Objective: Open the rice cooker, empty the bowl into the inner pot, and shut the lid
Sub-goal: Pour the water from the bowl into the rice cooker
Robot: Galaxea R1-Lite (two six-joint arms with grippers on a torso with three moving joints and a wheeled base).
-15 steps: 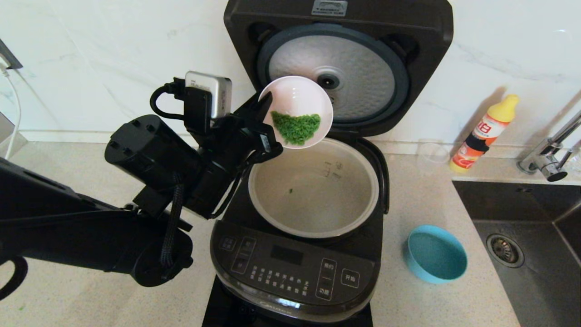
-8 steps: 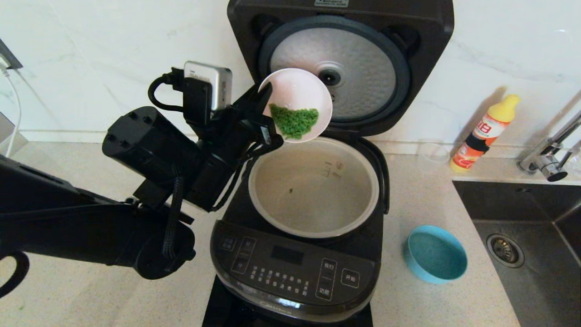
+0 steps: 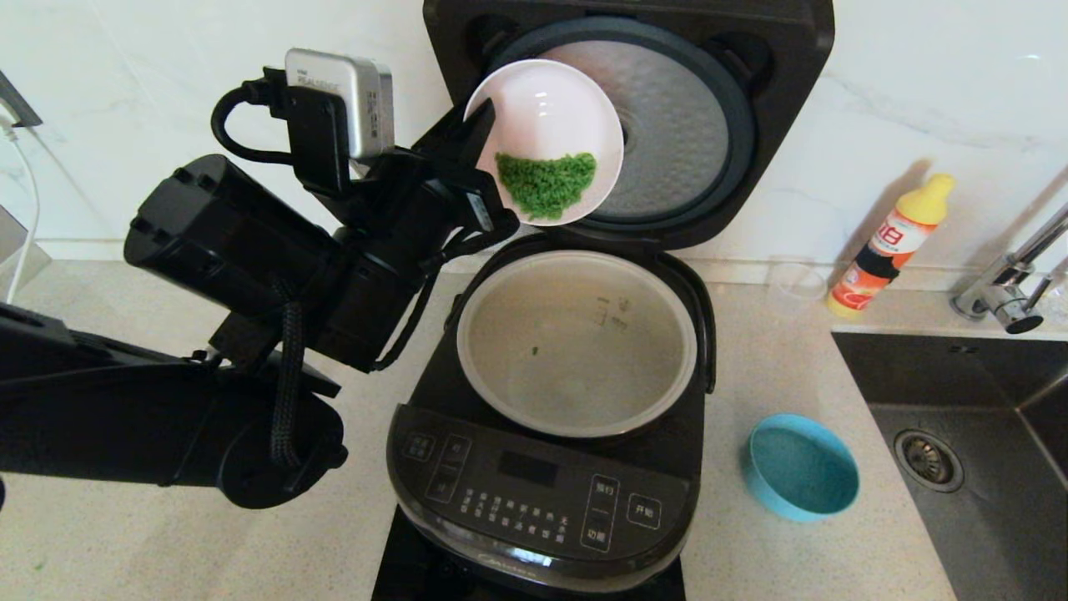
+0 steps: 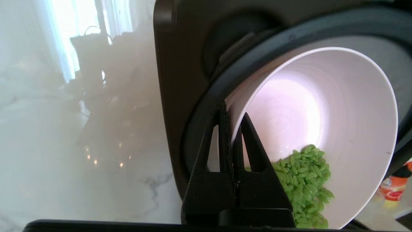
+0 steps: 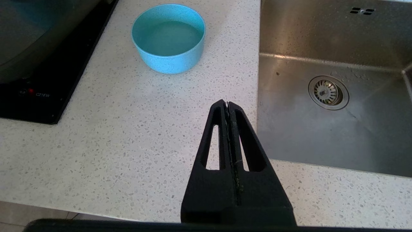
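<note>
Holding a white bowl (image 3: pixel 544 138) by its rim, the left gripper (image 3: pixel 484 154) hangs above the back-left edge of the rice cooker (image 3: pixel 542 467), its jaws closed down to the thickness of the bowl wall, one finger inside and one outside. Bowl is tipped steeply on its side, mouth facing forward, with a clump of green grains (image 3: pixel 546 184) lying at its lowest part, just short of the rim. It sits in front of the lid (image 3: pixel 776 83), which stands upright at the back of the cooker, dimpled underside facing forward. Inner pot (image 3: pixel 576 342) is seated in the cooker, below and in front of the bowl, nearly empty apart from one or two green specks. Pour looks barely started, closing not yet done. Risks: the bowl's low rim seems to hang over the pot's rear edge rather than its middle, so more tilt could drop grains onto the cooker's rim or behind the pot; the thin edge pinch could let the bowl rotate or slip; the bowl is near the lid's inner plate and could knock it. Right of the cooker, a blue bowl (image 3: pixel 801 467) sits on the counter (image 3: pixel 793 367), with a sink (image 3: pixel 959 434) beyond it. Right gripper (image 5: pixel 228 104) hovers over the counter beside the sink, fingers pressed together, holding nothing.
</note>
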